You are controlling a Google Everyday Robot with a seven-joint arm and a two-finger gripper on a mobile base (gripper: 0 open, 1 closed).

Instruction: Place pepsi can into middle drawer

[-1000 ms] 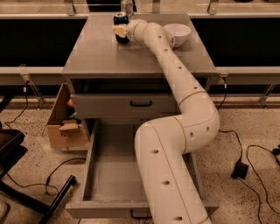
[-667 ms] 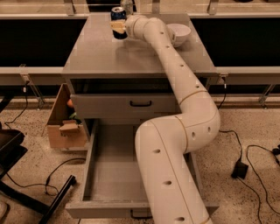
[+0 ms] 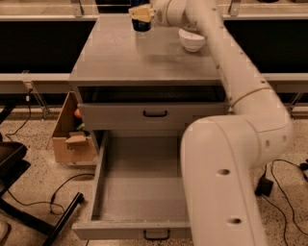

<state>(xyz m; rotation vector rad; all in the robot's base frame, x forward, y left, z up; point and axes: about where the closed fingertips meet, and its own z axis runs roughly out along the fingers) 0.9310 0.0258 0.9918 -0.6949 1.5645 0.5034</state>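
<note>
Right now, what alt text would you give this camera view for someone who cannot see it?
A white robot arm reaches over a grey cabinet, its claw at a dark blue pepsi can near the top's far edge, a white bowl nearby. Below, the middle drawer stands pulled open.

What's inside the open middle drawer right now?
Only bare grey floor shows in the middle drawer; the arm covers its right side. The tool holds the pepsi can up above the cabinet top's far edge.
</note>
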